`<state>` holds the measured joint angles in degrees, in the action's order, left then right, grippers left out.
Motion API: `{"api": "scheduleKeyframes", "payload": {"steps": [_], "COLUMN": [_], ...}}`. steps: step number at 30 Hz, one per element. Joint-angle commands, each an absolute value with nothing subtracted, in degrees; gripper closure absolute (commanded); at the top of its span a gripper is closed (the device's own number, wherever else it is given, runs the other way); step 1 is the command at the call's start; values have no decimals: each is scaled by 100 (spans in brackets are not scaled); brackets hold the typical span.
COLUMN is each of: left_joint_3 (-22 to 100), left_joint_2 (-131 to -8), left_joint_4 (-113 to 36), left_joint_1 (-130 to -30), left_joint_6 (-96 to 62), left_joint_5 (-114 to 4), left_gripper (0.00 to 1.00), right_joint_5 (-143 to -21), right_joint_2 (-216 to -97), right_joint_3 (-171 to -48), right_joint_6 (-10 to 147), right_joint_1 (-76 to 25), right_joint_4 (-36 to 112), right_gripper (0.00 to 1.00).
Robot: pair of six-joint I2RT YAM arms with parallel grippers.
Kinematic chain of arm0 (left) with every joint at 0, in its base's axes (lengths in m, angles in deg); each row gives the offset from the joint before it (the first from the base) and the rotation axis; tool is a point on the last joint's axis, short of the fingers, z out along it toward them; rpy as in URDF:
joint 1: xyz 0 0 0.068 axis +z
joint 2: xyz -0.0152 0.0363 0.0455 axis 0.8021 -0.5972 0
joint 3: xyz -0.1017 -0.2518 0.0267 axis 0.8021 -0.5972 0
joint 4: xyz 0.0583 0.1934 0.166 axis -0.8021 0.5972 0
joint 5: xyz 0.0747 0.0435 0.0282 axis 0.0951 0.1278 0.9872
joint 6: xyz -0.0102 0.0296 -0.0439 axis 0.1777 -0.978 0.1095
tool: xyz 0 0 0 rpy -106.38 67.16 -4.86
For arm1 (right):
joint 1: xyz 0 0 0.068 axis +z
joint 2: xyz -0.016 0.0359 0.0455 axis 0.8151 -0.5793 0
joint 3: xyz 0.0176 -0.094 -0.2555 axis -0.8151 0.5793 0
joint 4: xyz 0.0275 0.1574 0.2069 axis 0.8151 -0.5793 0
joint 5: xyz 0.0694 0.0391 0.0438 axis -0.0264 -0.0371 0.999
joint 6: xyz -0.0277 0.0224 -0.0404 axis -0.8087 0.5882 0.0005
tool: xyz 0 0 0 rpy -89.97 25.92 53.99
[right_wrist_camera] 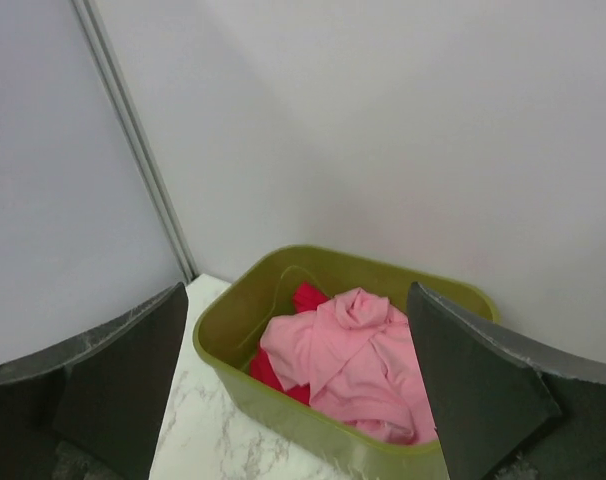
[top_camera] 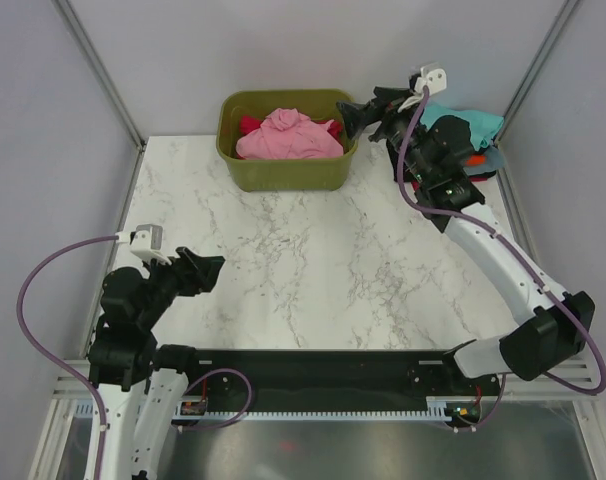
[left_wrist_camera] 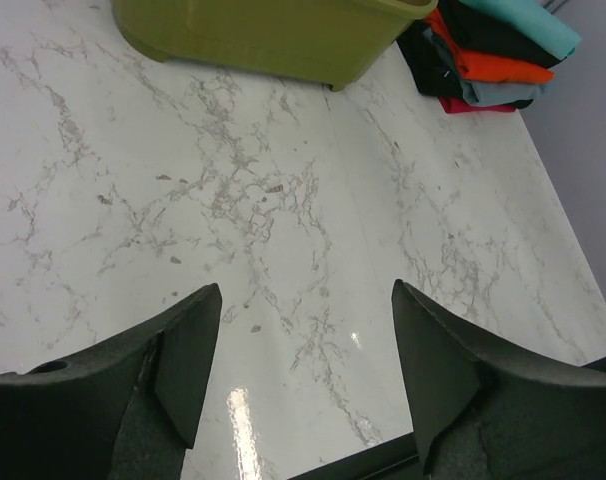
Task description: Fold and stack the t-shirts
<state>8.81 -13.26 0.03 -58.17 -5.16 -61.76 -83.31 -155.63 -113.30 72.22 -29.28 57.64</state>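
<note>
tub [top_camera: 283,172]: pink shirt [top_camera: 288,136] is heaped inside over crimson shirt [top_camera: 249,124] | right gripper [top_camera: 355,118] is held spread wide, empty, just beside the tub's right rim | folded stack [top_camera: 475,124] is set right of the tub | left gripper [top_camera: 208,268] is held spread, empty, well in front of the tub over the table [top_camera: 313,260]

a white table [top_camera: 303,270] veined with grey marbling fills the bottom of the booth — plain pale grey walls [top_camera: 313,40] close it in at the back and both sides. slim metal posts [top_camera: 100,70] slant up from the far corners. a bright glare [left_wrist_camera: 241,420] sits on the glossy tabletop.
</note>
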Motion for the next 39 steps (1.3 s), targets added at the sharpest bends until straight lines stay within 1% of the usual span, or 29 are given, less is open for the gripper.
{"api": "scheduleKeyframes", "payload": {"steps": [1, 3, 4, 7, 8, 9, 10, 11, 12, 13, 17, 20, 22, 26, 32, 35, 36, 39], "left_joint_3": [953, 900, 874, 874, 865, 865, 865, 865, 856, 847, 847, 847, 847, 856, 856, 856, 856, 856], "left_joint_2": [-1300, -1265, -1230, -1186, -1186, -1177, -1186, -1186, -1186, -1195, -1212, -1265, -1317, -1406, -1572, -1590, -1599, -1608], "left_joint_4": [-262, -297, -297, -324, -315, -332, -333, -324, -341, -350, -350, -341, -350, -350, -376, -377, -377, -376], "left_joint_1": [-5781, -5781, -5781, -5773, -5781, -5781, -5773, -5781, -5773, -5772, -5772, -5772, -5764, -5650, -5562, -5518, -5509, -5483], "left_joint_6": [-672, -672, -655, -672, -672, -672, -672, -672, -681, -672, -672, -672, -672, -681, -698, -698, -698, -707], "left_joint_5": [-6391, -6479, -6471, -6532, -6541, -6576, -6576, -6585, -6620, -6611, -6629, -6637, -6637, -6673, -6743, -6743, -6752, -6752], "left_gripper": [23, 23, 23, 23, 23, 23, 23, 23, 23, 23, 23, 23, 23, 23, 23, 23, 23, 23], "right_joint_5": [-8637, -8770, -8840, -8753, -8570, -8481, -8445, -8436, -8445, -8454, -8542, -8673, -8848, -9078, -8991, -8955, -8755, -8604], "right_joint_2": [-15908, -16312, -16837, -17788, -18548, -18956, -19760, -20134, -20468, -20924, -21771, -22641, -23018, -23494, -23732, -23829, -23916, -24092], "right_joint_3": [-12281, -12888, -13596, -14759, -15703, -16191, -16674, -17514, -17818, -17978, -17927, -18479, -18472, -18516, -18410, -18384, -18384, -18498], "right_joint_6": [7176, 7263, 7324, 7544, 7597, 7632, 7676, 7798, 7817, 7835, 7931, 7975, 7958, 7835, 7624, 7685, 7720, 7817], "right_joint_1": [-2920, -2929, -2929, -2929, -2929, -2929, -2929, -2937, -2929, -2929, -2920, -2911, -2911, -2911, -2920, -2902, -2885, -2788], "right_joint_4": [5150, 4486, 4229, 3262, 3024, 2587, 2400, 2241, 2118, 2178, 2897, 3109, 3434, 3681, 3515, 3497, 3479, 3436], "right_gripper": [2, 2, 2, 2, 2, 2, 2, 2, 2, 2, 2, 2, 2, 2, 2, 15, 23, 35]}}
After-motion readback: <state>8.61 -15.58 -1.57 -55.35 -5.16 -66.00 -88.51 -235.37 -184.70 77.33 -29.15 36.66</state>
